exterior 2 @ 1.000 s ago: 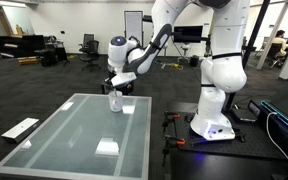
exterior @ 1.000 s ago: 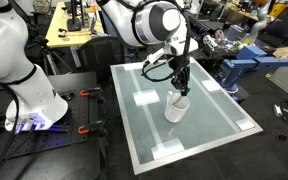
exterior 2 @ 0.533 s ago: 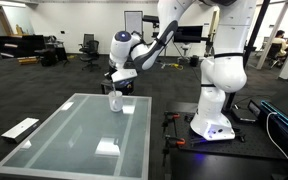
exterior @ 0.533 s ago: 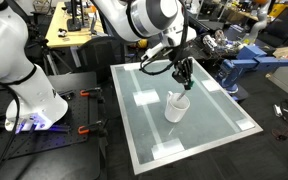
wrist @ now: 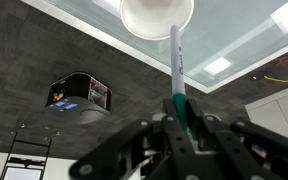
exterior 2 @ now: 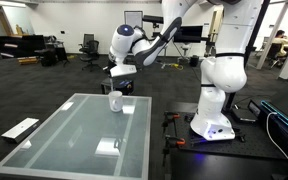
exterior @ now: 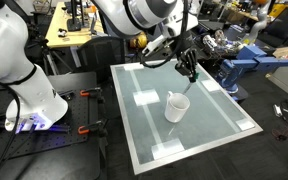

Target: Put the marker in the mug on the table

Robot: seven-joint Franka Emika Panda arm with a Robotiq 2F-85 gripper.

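The white mug [exterior: 175, 106] stands upright on the pale glass table [exterior: 224, 125]; it also shows in an exterior view [exterior 2: 115, 101] and at the top of the wrist view [wrist: 156, 15]. My gripper [exterior: 189, 66] hangs well above the mug, a little beyond it, and is shut on the marker [wrist: 177, 80]. The marker is green at the jaws and pale further out, and its tip points toward the mug's rim. In an exterior view the gripper [exterior 2: 122, 72] is above the mug with a clear gap. The marker can be made out in an exterior view.
Wooden workbenches [exterior: 74, 30] and a blue stand [exterior: 240, 66] lie beyond the table. The arm's white base [exterior 2: 220, 95] stands beside the table [exterior 2: 74, 130]. A white flat object [exterior 2: 21, 127] and a black box [wrist: 81, 92] lie on the dark floor.
My gripper has risen from right at the mug's mouth to well above it, carrying the marker up and slightly away. The mug has stayed in place.
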